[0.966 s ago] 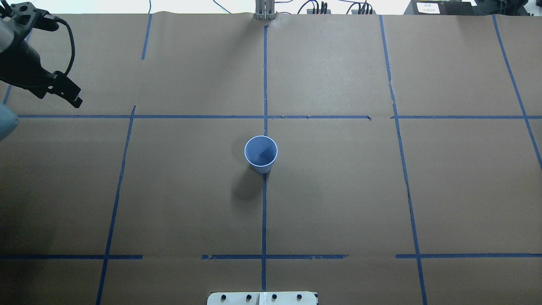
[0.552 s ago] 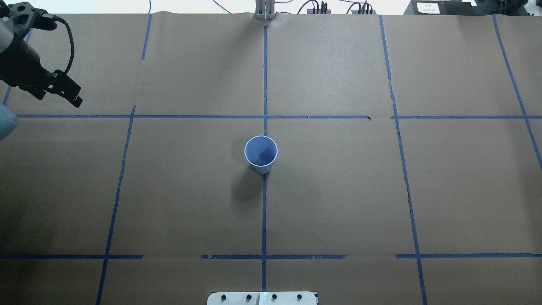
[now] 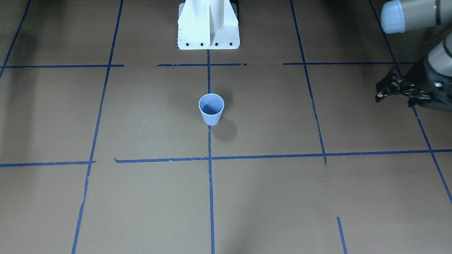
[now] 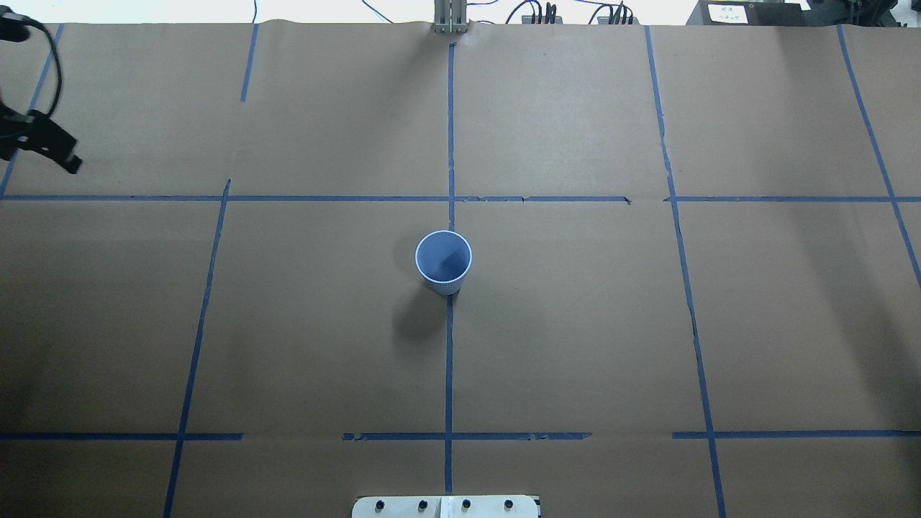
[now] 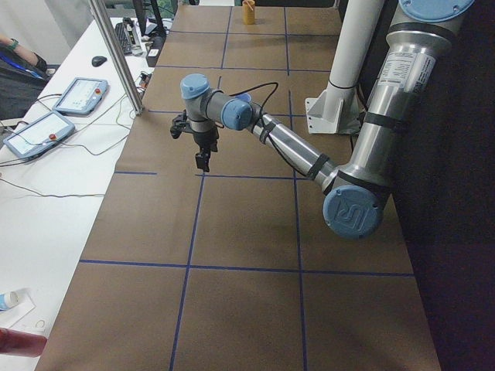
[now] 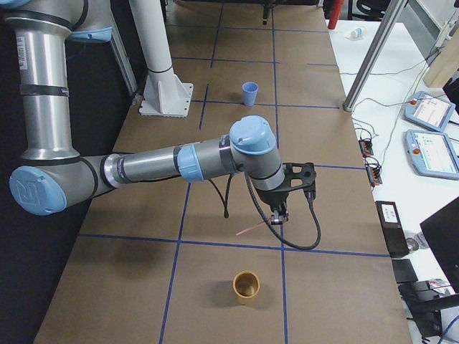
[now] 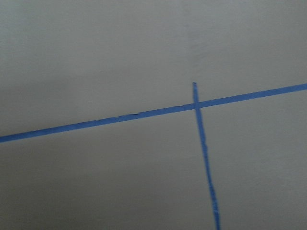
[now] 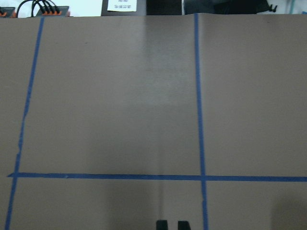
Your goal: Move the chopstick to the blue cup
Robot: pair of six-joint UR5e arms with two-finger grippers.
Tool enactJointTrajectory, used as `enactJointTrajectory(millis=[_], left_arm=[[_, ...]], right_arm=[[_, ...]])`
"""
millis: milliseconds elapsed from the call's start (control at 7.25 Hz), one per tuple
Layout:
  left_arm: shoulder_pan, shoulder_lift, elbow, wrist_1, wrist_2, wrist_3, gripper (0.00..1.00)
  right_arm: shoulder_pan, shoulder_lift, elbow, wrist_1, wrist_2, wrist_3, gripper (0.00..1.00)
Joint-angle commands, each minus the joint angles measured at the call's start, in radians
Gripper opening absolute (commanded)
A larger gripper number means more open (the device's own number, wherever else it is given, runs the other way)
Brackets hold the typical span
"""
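**Chopstick gripped on the right, carry to the cup not yet made**

Left pincer (image 5: pixel 203 164): hangs fingers-down over the table's left end, above the brown paper-covered table with blue tape lines (image 4: pixel 575 324). Nothing shows under it; its wrist camera sees only paper and tape. Fingers are wide apart. It is moving away toward the table's left end.

Small light-blue ribbed tapered cup (image 3: pixel 211 115): upright at the table's centre on the middle tape line, mouth up. Well apart from both pincers. Inside looks empty.

Right pincer (image 6: pixel 278 217): out over the table's right end, fingers-down. The thin pale pinkish chopstick (image 6: pixel 252 228) sticks out sideways from its fingertips, roughly level, and appears clamped there. The wrist view shows the two tips close together with only a narrow gap, and the stick itself is not clear in that view. A small brown round cup (image 6: pixel 246 294) stands near, just past the pincer on the side away from the blue cup.

Step, as I judge it: grasp done, transport phase. The next move calls for swinging the right arm inward to the blue cup, turning the stick from level toward upright, getting the lower end inside the rim, then opening the fingers. Risks: the cup is light and the rim narrow, so a low or skewed approach may tip it.
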State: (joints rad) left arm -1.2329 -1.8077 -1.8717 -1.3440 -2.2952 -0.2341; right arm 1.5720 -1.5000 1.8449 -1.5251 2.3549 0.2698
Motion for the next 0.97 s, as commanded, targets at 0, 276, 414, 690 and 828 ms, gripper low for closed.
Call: enactJointTrajectory(millis=[0, 276, 414, 690, 828], left_arm=[[-0.145, 0.06, 0.096, 0.0, -0.004, 0.232, 1.0], [-0.264, 0.111, 0.183, -0.004, -0.039, 0.329, 1.0], [-0.27, 0.176, 0.187, -0.015, -0.032, 0.332, 1.0], [-0.275, 0.196, 0.172, -0.03, -0.032, 0.332, 1.0], [-0.273, 0.199, 0.189, -0.027, -0.029, 0.32, 1.0]], right_arm=[[-0.157, 0.091, 0.025, -0.004, 0.018, 0.182, 0.0], [-0.298, 0.214, 0.053, -0.006, 0.024, 0.422, 0.0], [-0.358, 0.284, 0.057, -0.03, 0.017, 0.509, 0.0], [-0.478, 0.419, 0.086, -0.121, -0.04, 0.671, 0.0], [-0.554, 0.472, 0.089, -0.124, -0.105, 0.765, 0.0]])
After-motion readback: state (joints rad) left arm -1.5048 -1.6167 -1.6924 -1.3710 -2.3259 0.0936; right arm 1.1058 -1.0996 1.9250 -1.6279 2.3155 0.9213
